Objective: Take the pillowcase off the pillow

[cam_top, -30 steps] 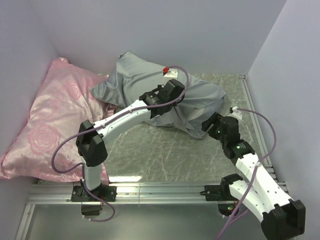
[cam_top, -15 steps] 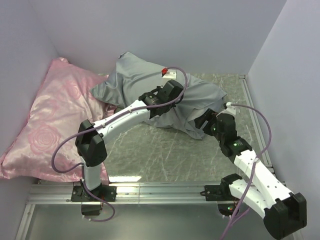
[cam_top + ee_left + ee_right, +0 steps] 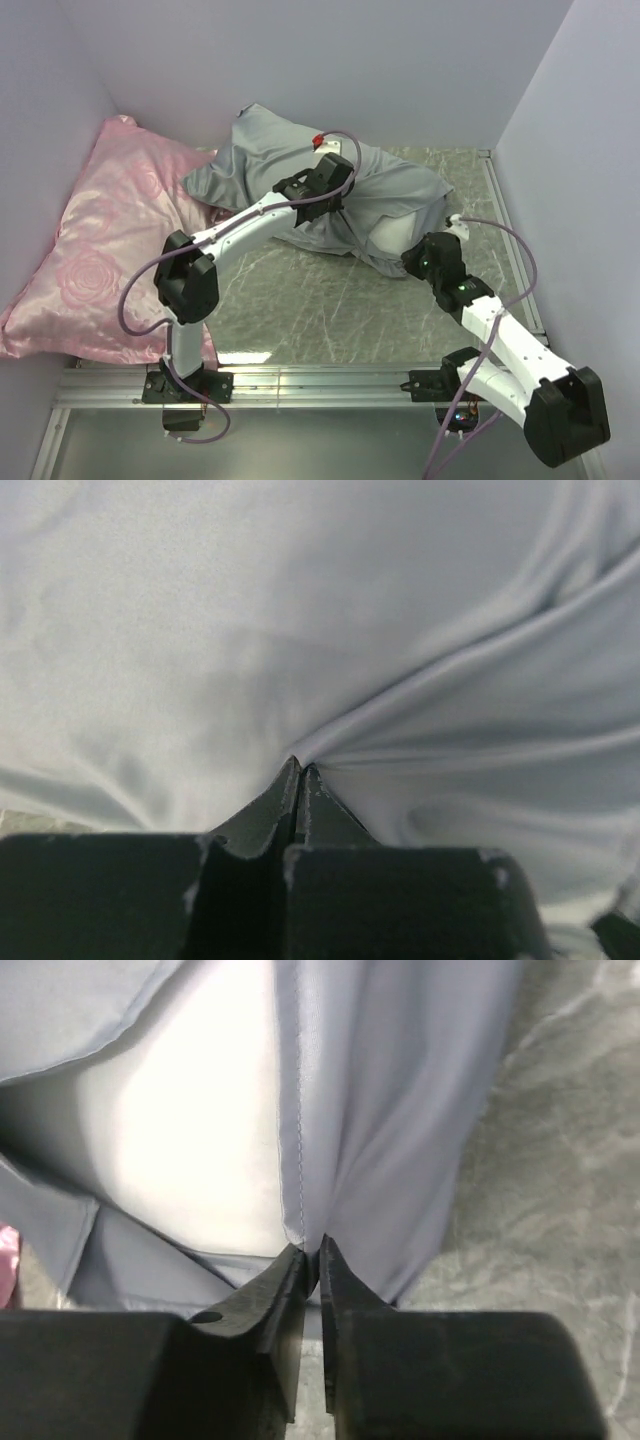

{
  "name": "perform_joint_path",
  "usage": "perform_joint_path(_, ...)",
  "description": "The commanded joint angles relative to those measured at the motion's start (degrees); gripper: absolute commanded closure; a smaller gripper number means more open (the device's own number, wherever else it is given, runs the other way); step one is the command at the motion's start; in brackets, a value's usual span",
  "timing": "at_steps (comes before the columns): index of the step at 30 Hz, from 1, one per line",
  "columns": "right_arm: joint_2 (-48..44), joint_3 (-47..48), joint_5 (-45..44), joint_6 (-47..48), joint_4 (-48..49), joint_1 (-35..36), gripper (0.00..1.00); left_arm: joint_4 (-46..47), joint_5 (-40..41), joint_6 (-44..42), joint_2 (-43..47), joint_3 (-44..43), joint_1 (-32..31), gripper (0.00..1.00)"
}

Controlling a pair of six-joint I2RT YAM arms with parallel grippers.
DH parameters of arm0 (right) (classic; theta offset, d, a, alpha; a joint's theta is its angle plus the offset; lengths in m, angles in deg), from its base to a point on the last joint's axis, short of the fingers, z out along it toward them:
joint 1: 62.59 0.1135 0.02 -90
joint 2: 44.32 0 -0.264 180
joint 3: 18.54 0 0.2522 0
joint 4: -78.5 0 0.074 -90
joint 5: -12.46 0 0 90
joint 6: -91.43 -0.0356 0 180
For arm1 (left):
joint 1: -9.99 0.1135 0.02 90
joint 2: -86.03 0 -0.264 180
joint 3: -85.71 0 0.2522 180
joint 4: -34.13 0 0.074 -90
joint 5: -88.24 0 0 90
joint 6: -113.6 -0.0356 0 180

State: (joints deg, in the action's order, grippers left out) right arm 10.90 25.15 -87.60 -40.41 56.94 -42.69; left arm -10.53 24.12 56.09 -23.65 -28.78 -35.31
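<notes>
Two grippers pinch the silver-grey, slightly shiny fabric pillowcase (image 3: pixel 400 185) at the rear of the table.

Work surface: a grey marbled table top (image 3: pixel 320 300) enclosed by pale lilac walls (image 3: pixel 350 60), with an aluminium rail (image 3: pixel 320 385) along the near edge; a large pink rose-patterned satin pillow (image 3: pixel 110 230) lies at the left, touching the pillowcase. The top and right wrist views show the plump white pillow (image 3: pixel 393 232) exposed at the pillowcase's near right opening, just beside the right gripper (image 3: pixel 312 1252). The right wrist view shows that gripper's jaws narrowed onto the stitched hem. The left wrist view shows the left gripper (image 3: pixel 300 772) clamped on a fold of grey fabric, with creases radiating from its tips.
</notes>
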Motion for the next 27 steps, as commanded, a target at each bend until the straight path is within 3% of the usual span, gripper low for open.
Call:
perform_joint_path(1,-3.6,-2.1,-2.7,-1.7,-3.2,-2.1,0.87,1.7,-1.0,0.8,-1.9,-1.5,3.5,1.0)
perform_joint_path(4,-4.4,-4.2,-1.5,-2.6,-4.2,-4.9,0.9,1.9,-2.7,1.6,-3.6,-1.8,6.0,1.0)
perform_joint_path(7,-2.7,-5.8,5.2,-5.1,-1.4,-8.6,0.96,1.7,-3.2,2.2,-4.1,-1.8,8.6,1.0)
perform_joint_path(12,9.6,-4.8,7.7,-7.5,3.2,-10.2,1.0,2.5,-5.7,3.0,-1.2,0.9,13.2,1.0)
perform_joint_path(15,19.5,-3.7,10.9,-8.3,7.4,-10.5,1.0,1.5,-5.6,2.3,-1.5,0.2,13.1,1.0)
perform_joint_path(22,22.7,-1.2,11.8,-9.3,8.7,-8.8,1.0,-0.2,-7.4,-0.4,-3.6,-0.4,9.4,1.0)
perform_joint_path(25,23.7,-1.3,12.4,-9.5,9.9,-8.5,1.0,-0.6,-5.6,-0.9,-3.0,-0.3,7.0,0.85)
perform_joint_path(27,23.2,-1.6,13.0,-9.7,10.4,-8.6,1.0,-1.4,-4.5,-1.6,-1.8,-0.7,5.5,0.68)
